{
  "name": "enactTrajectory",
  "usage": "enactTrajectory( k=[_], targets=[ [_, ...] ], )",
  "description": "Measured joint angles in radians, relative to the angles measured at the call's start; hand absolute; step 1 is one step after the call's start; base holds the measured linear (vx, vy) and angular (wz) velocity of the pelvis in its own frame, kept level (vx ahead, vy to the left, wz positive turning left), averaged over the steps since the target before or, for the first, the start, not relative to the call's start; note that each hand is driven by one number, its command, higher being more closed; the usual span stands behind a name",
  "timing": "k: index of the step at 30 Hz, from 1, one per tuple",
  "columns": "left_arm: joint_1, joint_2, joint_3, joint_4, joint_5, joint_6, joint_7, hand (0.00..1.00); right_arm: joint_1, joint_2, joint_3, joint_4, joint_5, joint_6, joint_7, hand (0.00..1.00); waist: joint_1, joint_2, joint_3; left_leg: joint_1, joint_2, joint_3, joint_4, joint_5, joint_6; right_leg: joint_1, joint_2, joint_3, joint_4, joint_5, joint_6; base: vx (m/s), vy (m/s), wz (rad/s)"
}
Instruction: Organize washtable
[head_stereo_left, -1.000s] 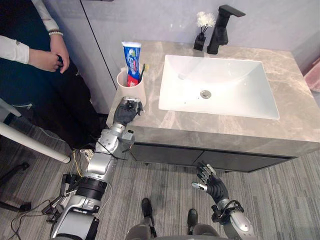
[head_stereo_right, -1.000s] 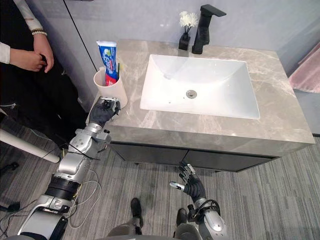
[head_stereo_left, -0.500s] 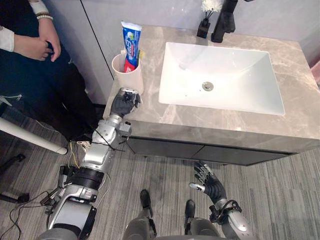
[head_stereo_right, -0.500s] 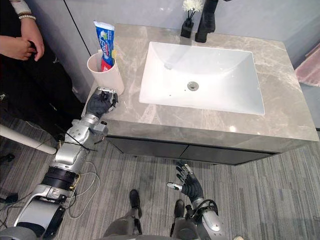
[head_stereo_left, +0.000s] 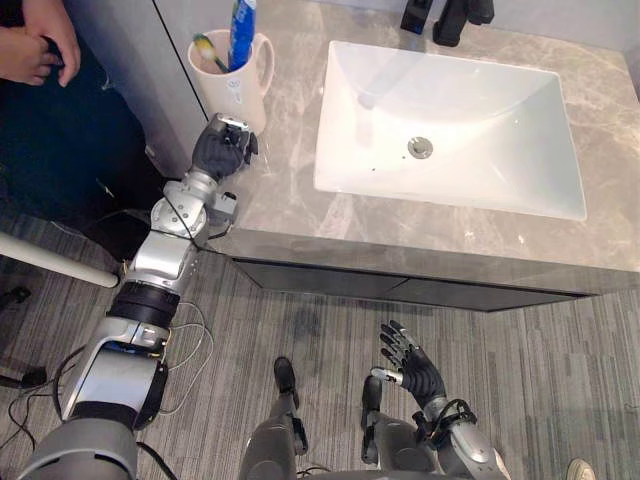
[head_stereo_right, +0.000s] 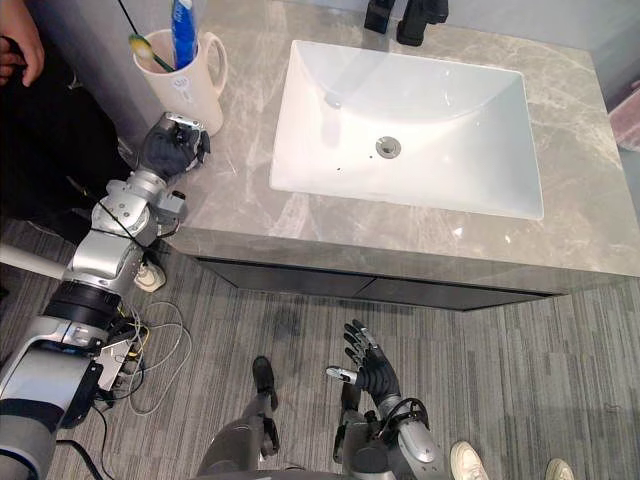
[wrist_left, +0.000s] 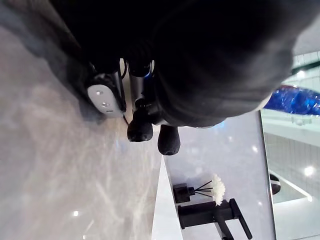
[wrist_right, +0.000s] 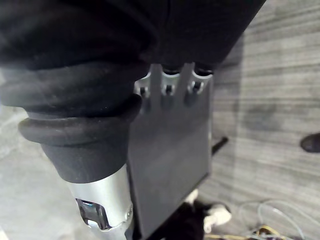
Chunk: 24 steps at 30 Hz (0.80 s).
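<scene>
A white cup (head_stereo_left: 232, 80) stands at the near left corner of the grey marble washtable (head_stereo_left: 290, 190). A blue toothpaste tube (head_stereo_left: 243, 28) and a green-yellow toothbrush (head_stereo_left: 208, 52) stick up out of the cup. My left hand (head_stereo_left: 222, 150) rests on the counter just in front of the cup, its fingers (wrist_left: 140, 131) curled with nothing in them. My right hand (head_stereo_left: 410, 366) hangs low over the floor in front of the cabinet, fingers spread and empty.
A white rectangular sink (head_stereo_left: 450, 90) fills the middle of the counter, with a black faucet (head_stereo_left: 455, 12) and a small black holder (head_stereo_left: 415, 14) behind it. A person (head_stereo_left: 35, 45) stands left of the washtable, hands clasped. Dark cabinet fronts (head_stereo_left: 400, 290) run under the counter edge.
The whole picture has slid up as the camera tipped downward. My left hand stays curled in front of the cup. The toothbrush now shows left of the tube instead of right.
</scene>
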<state>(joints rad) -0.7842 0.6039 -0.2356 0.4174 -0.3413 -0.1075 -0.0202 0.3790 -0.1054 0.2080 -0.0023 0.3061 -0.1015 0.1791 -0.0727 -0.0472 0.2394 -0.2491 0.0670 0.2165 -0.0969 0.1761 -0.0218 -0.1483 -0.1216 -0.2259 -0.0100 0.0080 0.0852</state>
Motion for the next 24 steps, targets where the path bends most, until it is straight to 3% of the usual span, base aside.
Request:
enactTrajectory(
  k=[11,24],
  targets=[
    [-0.155,0.04,-0.079,0.08,0.0,0.003,-0.001,1.0,0.0,0.0,0.03,-0.024,0.001,-0.006,0.001,0.0,-0.024,-0.006,0.021,-0.027,0.002,0.008,0.0,0.0,0.0,-0.032,0.002,0.011,-0.004,0.007,-0.004,0.0,0.005,-0.02],
    [-0.235,0.047,-0.106,0.137,-0.004,0.001,-0.002,1.0,0.0,-0.001,0.038,-0.024,0.003,-0.006,0.003,0.0,-0.026,-0.009,0.04,-0.033,0.004,0.029,0.0,0.0,0.0,-0.045,0.003,0.034,-0.013,0.021,-0.006,0.0,0.005,-0.05]
  ],
)
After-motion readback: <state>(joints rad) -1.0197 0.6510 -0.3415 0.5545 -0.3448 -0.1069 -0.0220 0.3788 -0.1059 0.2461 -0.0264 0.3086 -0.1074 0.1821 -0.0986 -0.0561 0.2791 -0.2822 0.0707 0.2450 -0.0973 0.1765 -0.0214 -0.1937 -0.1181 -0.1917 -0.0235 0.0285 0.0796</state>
